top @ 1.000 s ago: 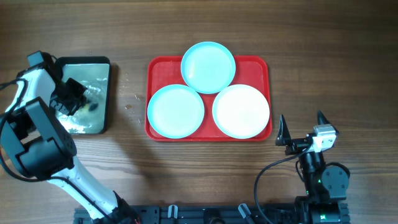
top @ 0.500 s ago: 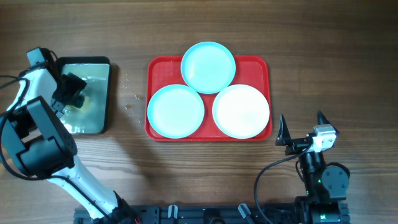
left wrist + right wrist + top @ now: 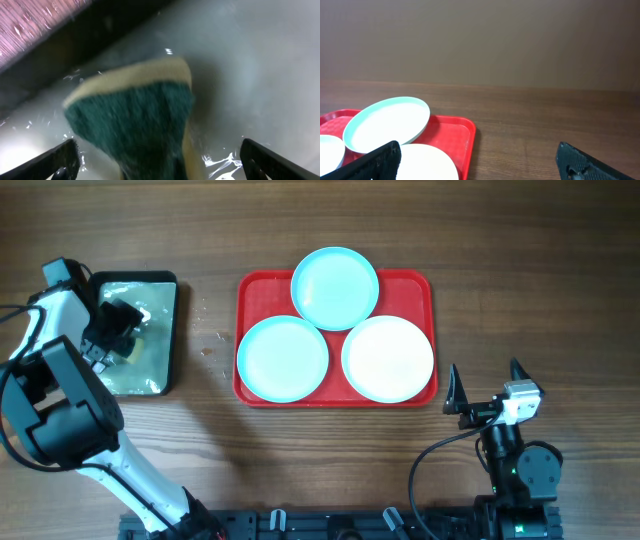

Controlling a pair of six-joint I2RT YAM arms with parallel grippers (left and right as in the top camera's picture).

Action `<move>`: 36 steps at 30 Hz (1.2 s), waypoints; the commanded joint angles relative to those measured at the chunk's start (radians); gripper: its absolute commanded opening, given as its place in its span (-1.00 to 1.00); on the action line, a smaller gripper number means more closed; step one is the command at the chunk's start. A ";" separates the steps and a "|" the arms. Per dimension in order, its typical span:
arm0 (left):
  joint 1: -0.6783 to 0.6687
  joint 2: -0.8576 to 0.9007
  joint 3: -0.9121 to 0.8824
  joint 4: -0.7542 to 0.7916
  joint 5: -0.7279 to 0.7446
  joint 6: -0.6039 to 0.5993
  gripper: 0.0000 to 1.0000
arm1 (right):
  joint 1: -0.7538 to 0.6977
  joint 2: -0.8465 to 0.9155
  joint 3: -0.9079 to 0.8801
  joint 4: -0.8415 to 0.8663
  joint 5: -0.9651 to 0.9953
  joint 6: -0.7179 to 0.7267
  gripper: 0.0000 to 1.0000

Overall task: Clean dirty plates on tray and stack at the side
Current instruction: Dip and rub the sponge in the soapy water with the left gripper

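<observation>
Task barely started. All three plates are on the red tray (image 3: 250, 290): one aqua plate (image 3: 335, 287) at the middle of the far edge, a second aqua plate (image 3: 283, 358) in the near-left corner, and a white plate (image 3: 388, 358) in the near-right corner. The far plate's rim seems to rest on the other two. Nothing is stacked at the side.

The left gripper (image 3: 113, 332) hangs over the black-rimmed tray (image 3: 165, 280) by the table's (image 3: 520, 240) left edge. Its fingers are spread wide and the sponge (image 3: 132, 117) lies between them, ungripped. The right gripper (image 3: 485, 392) is parked off the tray's near-right corner, fully spread and empty.

Left to do: grab the sponge, wipe each plate, stack them.
</observation>
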 commanded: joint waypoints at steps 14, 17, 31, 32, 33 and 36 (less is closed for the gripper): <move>0.002 0.023 -0.016 0.032 0.078 -0.002 1.00 | 0.003 -0.006 -0.002 0.002 0.010 0.008 0.99; 0.002 0.023 -0.016 0.056 0.078 -0.002 1.00 | 0.003 -0.006 -0.002 0.002 0.010 0.008 1.00; 0.002 -0.047 0.019 0.000 0.080 0.000 -0.92 | 0.003 -0.006 -0.002 0.002 0.010 0.008 0.99; 0.002 -0.077 0.042 -0.018 0.080 0.000 -0.92 | 0.003 -0.006 -0.002 0.002 0.010 0.008 0.99; 0.002 -0.112 0.067 -0.037 0.083 0.000 -0.92 | 0.003 -0.006 -0.002 0.002 0.010 0.008 0.99; 0.002 -0.235 0.137 -0.061 0.145 -0.003 -0.92 | 0.003 -0.006 -0.002 0.002 0.010 0.008 0.99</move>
